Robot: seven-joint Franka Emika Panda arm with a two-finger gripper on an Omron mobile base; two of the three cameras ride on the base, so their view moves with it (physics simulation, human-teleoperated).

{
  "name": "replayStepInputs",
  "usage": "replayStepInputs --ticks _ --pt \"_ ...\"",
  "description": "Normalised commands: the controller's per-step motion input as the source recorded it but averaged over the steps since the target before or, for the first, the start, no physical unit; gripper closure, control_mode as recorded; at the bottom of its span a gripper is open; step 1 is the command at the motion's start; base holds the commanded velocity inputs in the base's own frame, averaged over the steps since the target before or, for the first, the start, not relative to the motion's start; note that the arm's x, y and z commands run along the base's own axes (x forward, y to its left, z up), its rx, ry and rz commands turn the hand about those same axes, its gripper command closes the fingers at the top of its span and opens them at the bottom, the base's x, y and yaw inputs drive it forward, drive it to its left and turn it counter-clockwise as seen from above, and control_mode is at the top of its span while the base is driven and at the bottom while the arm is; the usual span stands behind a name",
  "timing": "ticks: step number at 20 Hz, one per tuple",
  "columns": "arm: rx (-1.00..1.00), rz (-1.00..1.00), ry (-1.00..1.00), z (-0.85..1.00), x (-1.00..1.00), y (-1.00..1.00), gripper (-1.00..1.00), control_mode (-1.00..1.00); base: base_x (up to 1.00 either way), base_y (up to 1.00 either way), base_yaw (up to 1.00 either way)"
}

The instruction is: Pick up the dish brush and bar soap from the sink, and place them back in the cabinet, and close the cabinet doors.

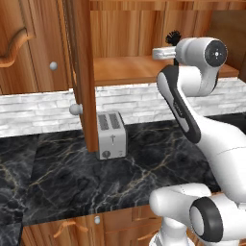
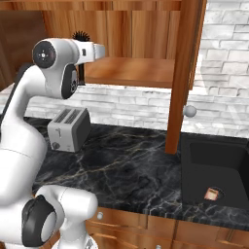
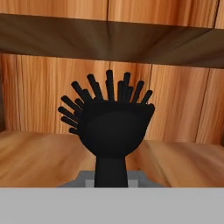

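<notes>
Up high, the pincer (image 3: 110, 181) pinches the slim black dish brush (image 3: 109, 124). Stiff bristles fan above the smooth wooden cabinet (image 3: 39, 159) shelf.

dish brush (image 3: 111, 127) above cabinet (image 1: 125, 69) shelf | bar soap (image 2: 212, 193) in sink (image 2: 194, 170)

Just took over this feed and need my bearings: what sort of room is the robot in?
A kitchen, by the look of it: a toaster stands on the black marble counter, a sink is set into it, and a wooden wall cabinet hangs open above.
</notes>
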Motion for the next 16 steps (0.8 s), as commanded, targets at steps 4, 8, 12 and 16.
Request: replayStepInputs --ticks 4,8,12,16 --pt "0.00 0.01 0.00 0.00 0.26 0.00 1.00 -1.00 0.00 0.00 0.00" --pt "0.00 0.00 0.01 0.00 0.25 0.00 1.00 -1.00 0.00 0.00 0.00" --pt "0.00 0.00 0.04 0.00 0.24 0.00 1.00 -1.00 0.00 0.00 0.00" --pt "0.00 0.00 0.03 0.00 0.25 0.00 1.00 -1.00 0.00 0.00 0.00"
